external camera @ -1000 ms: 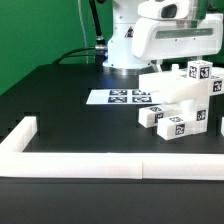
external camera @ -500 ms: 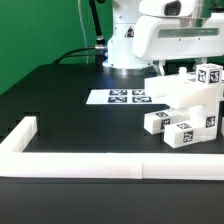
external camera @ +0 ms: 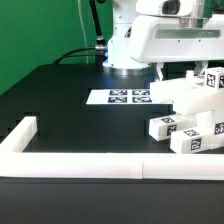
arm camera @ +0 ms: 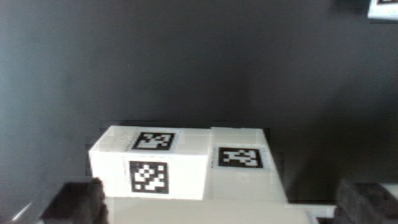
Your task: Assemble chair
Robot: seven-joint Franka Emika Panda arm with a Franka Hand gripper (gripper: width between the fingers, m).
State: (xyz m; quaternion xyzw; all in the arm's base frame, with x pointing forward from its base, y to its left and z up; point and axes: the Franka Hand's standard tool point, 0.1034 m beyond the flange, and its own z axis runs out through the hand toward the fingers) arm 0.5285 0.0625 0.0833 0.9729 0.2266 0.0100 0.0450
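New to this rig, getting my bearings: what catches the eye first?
White tagged chair parts cluster at the exterior view's right, below the white arm. In the wrist view a tagged block lies between the fingers of the open gripper. A long white border wall crosses the exterior view's foreground.

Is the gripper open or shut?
Open. In the wrist view the gripper's fingers stand wide apart, a tagged white chair part between them.

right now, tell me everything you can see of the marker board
The marker board is a thin white sheet lying flat on the black table, in front of the robot's base. It carries several black-and-white square tags. The chair parts sit just toward the exterior view's right of it.
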